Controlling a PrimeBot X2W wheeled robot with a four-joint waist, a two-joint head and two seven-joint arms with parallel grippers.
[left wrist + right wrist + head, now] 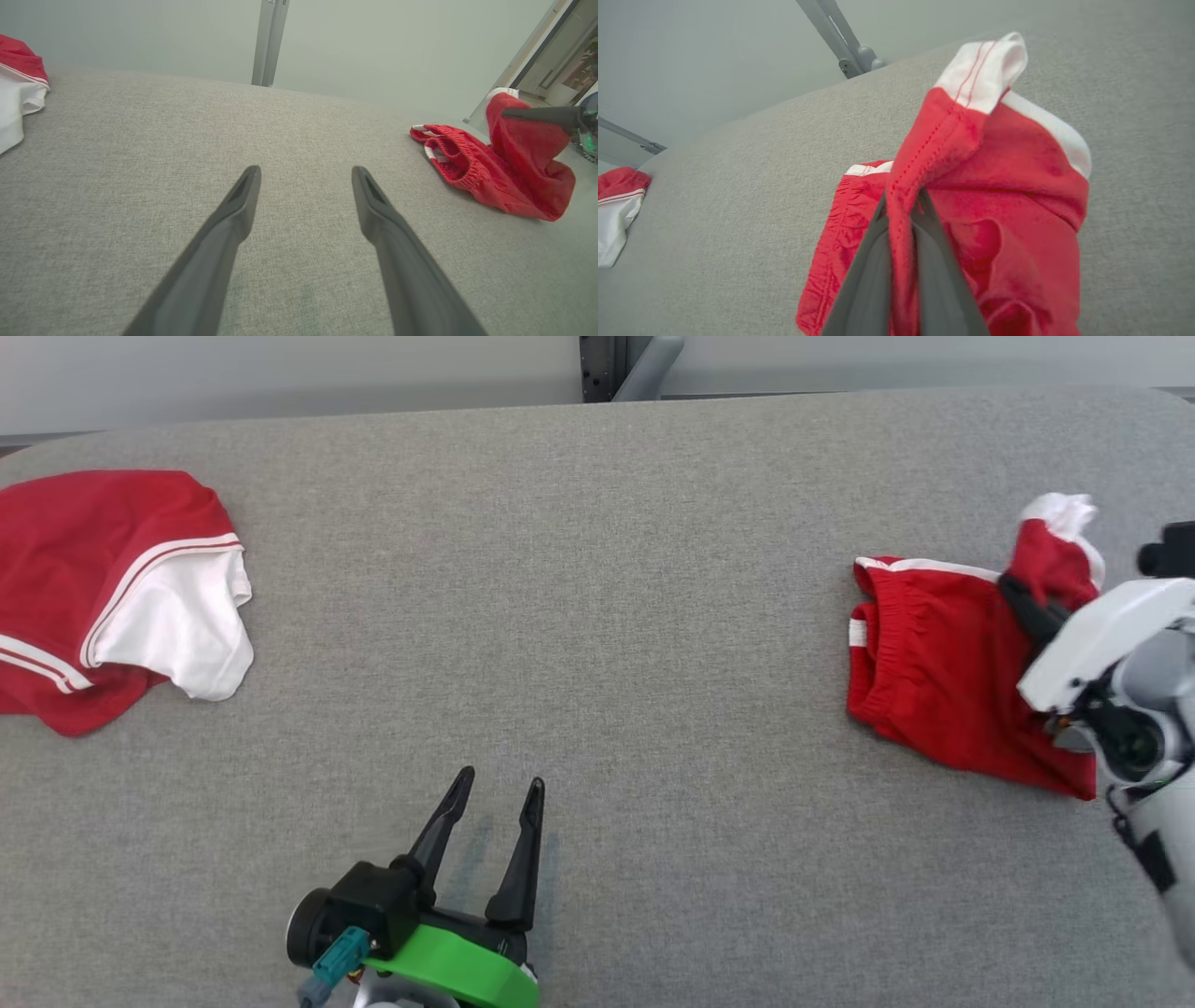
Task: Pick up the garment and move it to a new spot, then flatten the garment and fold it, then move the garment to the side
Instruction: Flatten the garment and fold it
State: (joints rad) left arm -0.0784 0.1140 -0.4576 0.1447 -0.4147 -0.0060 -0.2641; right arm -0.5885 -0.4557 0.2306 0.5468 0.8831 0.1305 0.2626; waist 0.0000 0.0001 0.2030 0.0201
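Two garments lie on the grey woven fabric tabletop (597, 569), and two grippers are positioned over it.

Garment 1, the task item: red shorts with white trim and a gathered elastic waistband (934, 681). Garment 2: a larger red garment with white panels and thin white stripes (112, 597), crumpled, with part of it past the picture edge in the head view.

Right gripper (902, 198): the two dark fingers are pressed together on a raised fold of the red shorts. The pinched cloth stands up between and beyond the fingertips and ends in a white band at its top. The waistband end and the lower body of the shorts rest on the tabletop beneath the fingers, trailing towards the wrist.

Left gripper (499, 779): the fingers are spread wide with nothing between them, low over bare tabletop. Seen from this gripper, the red shorts lie well apart, ahead and to its right. The larger red garment lies well apart, ahead and to its left. The two garments do not touch.

One grey metal post (602, 369) stands beyond the far edge of the tabletop, ahead of the left gripper
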